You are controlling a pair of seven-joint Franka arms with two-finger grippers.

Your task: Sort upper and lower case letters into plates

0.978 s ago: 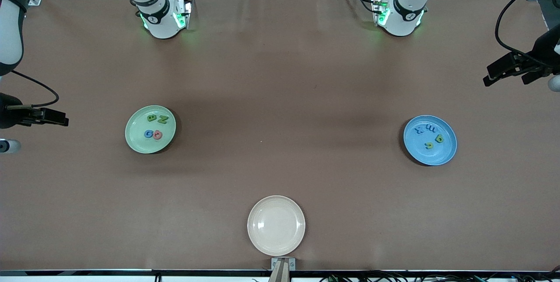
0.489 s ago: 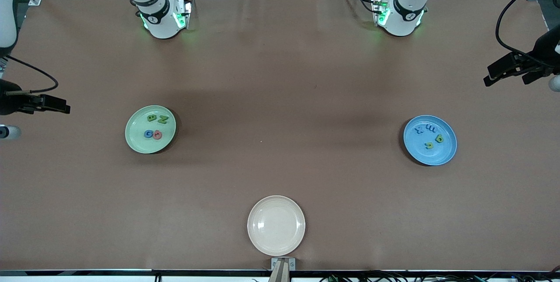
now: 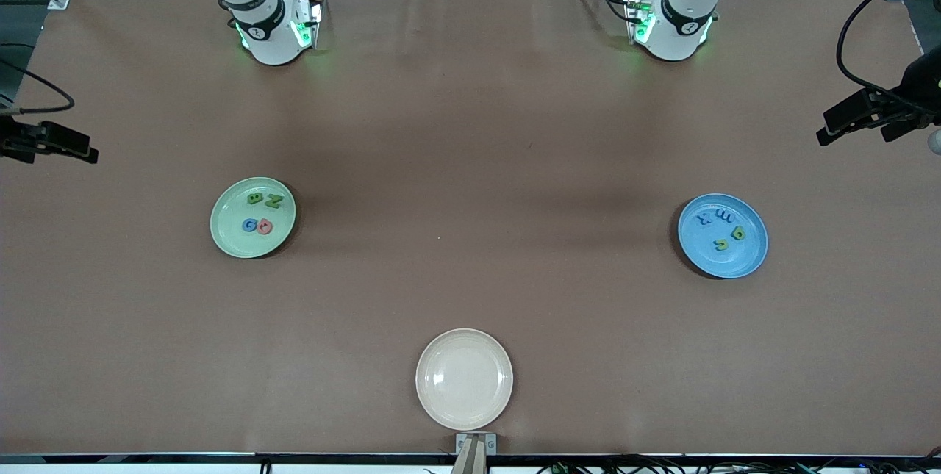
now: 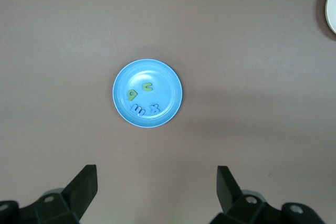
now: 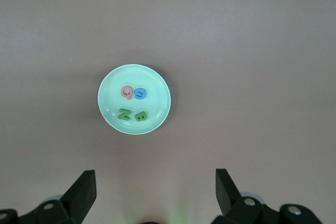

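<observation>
Right gripper point(image 3: 70, 149) pulled up & away from mint plate point(image 3: 228, 235), both grippers' jaws wide & empty, left gripper point(image 3: 845, 121) waits high by blue plate point(image 3: 750, 257); sorting looks done, just park clear.

Brown table point(image 3: 470, 128): green plate point(image 3: 229, 239), blue plate point(image 3: 746, 261), beige plate point(image 3: 464, 378)

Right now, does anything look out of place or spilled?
Nothing stands out. Four letters lie in the mint green plate, four in the blue plate; the beige plate holds none, and no letters lie on the table.
</observation>
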